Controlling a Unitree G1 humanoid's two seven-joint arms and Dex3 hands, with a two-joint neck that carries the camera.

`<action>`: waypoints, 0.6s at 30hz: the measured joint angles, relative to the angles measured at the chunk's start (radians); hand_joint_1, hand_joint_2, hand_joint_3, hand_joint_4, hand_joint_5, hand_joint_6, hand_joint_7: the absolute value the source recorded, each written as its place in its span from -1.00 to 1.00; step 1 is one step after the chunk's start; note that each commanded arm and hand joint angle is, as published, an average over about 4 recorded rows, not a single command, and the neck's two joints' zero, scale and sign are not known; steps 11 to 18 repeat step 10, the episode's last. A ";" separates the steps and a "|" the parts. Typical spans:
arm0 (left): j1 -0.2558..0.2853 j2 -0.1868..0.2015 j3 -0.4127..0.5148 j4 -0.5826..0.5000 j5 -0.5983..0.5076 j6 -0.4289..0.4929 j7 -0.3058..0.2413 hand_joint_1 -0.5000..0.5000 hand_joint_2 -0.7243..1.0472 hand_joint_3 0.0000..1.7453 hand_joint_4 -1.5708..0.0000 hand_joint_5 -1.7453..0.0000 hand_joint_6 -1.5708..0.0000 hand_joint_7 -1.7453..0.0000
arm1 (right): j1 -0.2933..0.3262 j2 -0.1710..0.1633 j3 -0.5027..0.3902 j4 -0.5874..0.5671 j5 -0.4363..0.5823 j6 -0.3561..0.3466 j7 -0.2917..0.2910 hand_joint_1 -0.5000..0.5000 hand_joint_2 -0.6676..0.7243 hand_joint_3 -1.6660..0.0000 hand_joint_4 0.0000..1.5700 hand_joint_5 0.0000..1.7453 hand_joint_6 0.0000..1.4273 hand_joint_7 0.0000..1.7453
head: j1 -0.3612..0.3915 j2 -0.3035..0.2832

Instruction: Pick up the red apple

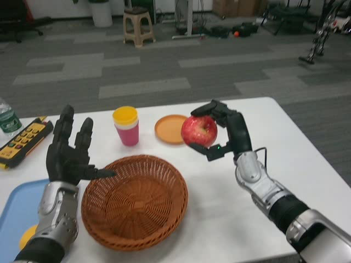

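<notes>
The red apple (198, 131) is off the table, held in my right hand (224, 130), whose fingers wrap it from above and below. It hangs in front of an orange plate, to the right of the wicker basket. My left hand (70, 151) stands upright at the left of the basket with its fingers spread and nothing in it.
A brown wicker basket (135, 199) sits empty at centre front. Behind it stand a pink cup with a yellow lid (126, 125) and an orange plate (169, 128). A yellow-black remote (24, 141) and a bottle (7, 118) lie far left; a blue tray (19, 211) is at front left.
</notes>
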 measured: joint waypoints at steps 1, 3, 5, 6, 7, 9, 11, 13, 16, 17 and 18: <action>0.002 0.000 0.000 -0.001 0.000 0.000 0.000 -0.82 -0.30 -1.00 1.00 0.65 1.00 0.76 | 0.000 0.000 0.001 0.000 0.000 0.000 0.000 -0.92 -0.82 -0.90 0.67 0.22 0.92 0.60 | -0.001 -0.003; 0.005 0.000 0.000 -0.003 0.000 0.000 0.000 -0.82 -0.30 -1.00 1.00 0.65 1.00 0.76 | 0.000 0.000 0.003 0.000 0.000 0.000 0.000 -0.92 -0.82 -0.90 0.67 0.22 0.92 0.60 | -0.003 -0.007; 0.008 0.000 0.000 -0.004 0.000 0.000 0.000 -0.82 -0.30 -1.00 1.00 0.65 1.00 0.76 | 0.000 0.000 0.003 0.000 0.000 0.000 -0.001 -0.92 -0.82 -0.90 0.67 0.22 0.92 0.60 | -0.005 -0.009; 0.009 0.000 0.000 -0.004 0.000 0.000 0.000 -0.82 -0.30 -1.00 1.00 0.65 1.00 0.76 | 0.000 0.000 0.003 0.000 0.000 0.000 -0.001 -0.92 -0.82 -0.90 0.67 0.22 0.92 0.60 | -0.006 -0.010; 0.009 0.000 0.000 -0.004 0.000 0.000 0.000 -0.82 -0.30 -1.00 1.00 0.65 1.00 0.76 | 0.000 0.000 0.003 0.000 0.000 0.000 -0.001 -0.92 -0.82 -0.90 0.67 0.22 0.91 0.60 | -0.007 -0.011; 0.010 0.000 0.000 -0.004 0.000 0.000 0.000 -0.82 -0.30 -1.00 1.00 0.65 1.00 0.76 | 0.000 0.000 0.003 0.000 0.000 0.000 -0.001 -0.92 -0.82 -0.90 0.67 0.22 0.90 0.60 | -0.009 -0.011; 0.010 0.000 0.000 -0.004 0.000 0.000 0.000 -0.82 -0.30 -1.00 1.00 0.65 1.00 0.76 | 0.000 0.000 0.003 0.000 0.000 0.000 -0.001 -0.92 -0.82 -0.90 0.67 0.22 0.89 0.60 | -0.010 -0.011; 0.010 0.000 0.000 -0.004 0.000 0.000 0.000 -0.82 -0.30 -1.00 1.00 0.65 1.00 0.76 | 0.000 0.000 0.003 0.000 0.000 0.000 -0.001 -0.92 -0.82 -0.90 0.67 0.22 0.89 0.60 | -0.010 -0.011; 0.010 0.000 0.000 -0.004 0.000 0.000 0.000 -0.82 -0.30 -1.00 1.00 0.65 1.00 0.76 | 0.000 0.000 0.003 0.000 0.000 0.000 -0.001 -0.92 -0.82 -0.90 0.67 0.22 0.89 0.60 | -0.010 -0.011; 0.010 0.000 0.000 -0.004 0.000 0.000 0.000 -0.82 -0.30 -1.00 1.00 0.65 1.00 0.76 | 0.000 0.000 0.003 0.000 0.000 0.000 -0.001 -0.92 -0.82 -0.90 0.67 0.22 0.89 0.60 | -0.010 -0.011; 0.010 0.000 0.000 -0.004 0.000 0.000 0.000 -0.82 -0.30 -1.00 1.00 0.65 1.00 0.76 | 0.000 0.000 0.003 0.000 0.000 0.000 -0.001 -0.92 -0.82 -0.90 0.67 0.22 0.89 0.60 | -0.010 -0.011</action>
